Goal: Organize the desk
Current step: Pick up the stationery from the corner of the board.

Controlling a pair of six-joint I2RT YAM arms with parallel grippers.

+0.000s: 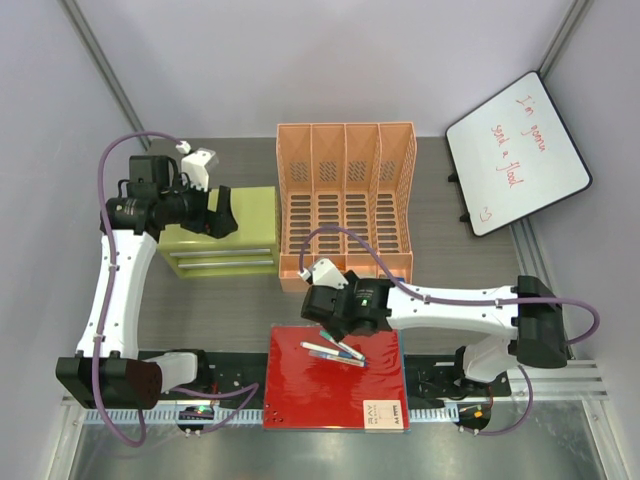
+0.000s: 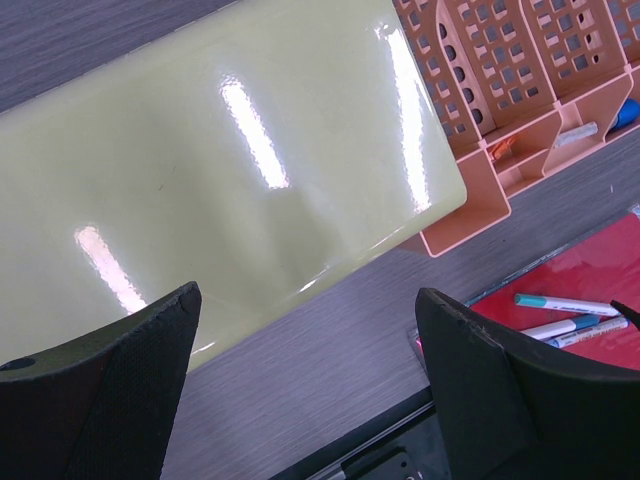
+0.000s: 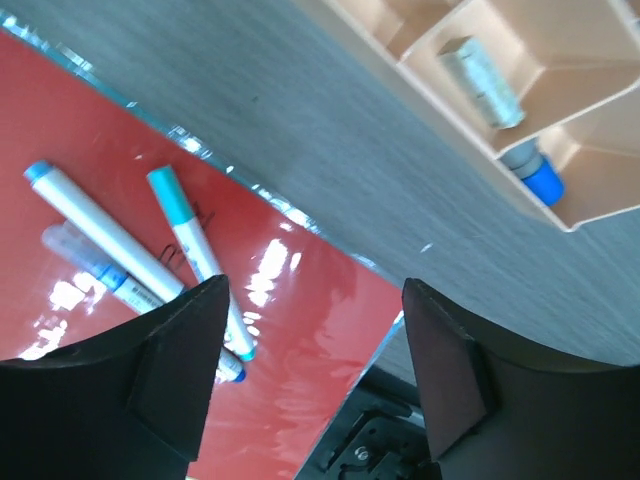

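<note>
The desk (image 1: 240,310) is dark grey wood grain. At its near edge lies a red folder (image 1: 320,390) with three markers (image 1: 335,350) on it. My right gripper (image 1: 328,328) hovers over the folder's far edge, open, with nothing between its fingers. In the right wrist view the markers (image 3: 100,235) lie beside its left finger on the folder (image 3: 310,330), and the right gripper (image 3: 315,285) holds nothing. My left gripper (image 1: 222,212) stands wide open above the lime-green drawer cabinet (image 1: 215,250). The left wrist view shows the left gripper (image 2: 308,295) empty over the cabinet.
An orange mesh file rack (image 1: 345,200) stands behind the folder, beside the cabinet (image 2: 200,170). Its front bins hold a blue-capped item (image 3: 540,175) and a small grey piece (image 3: 480,80). A whiteboard (image 1: 517,150) with red writing leans at the back right.
</note>
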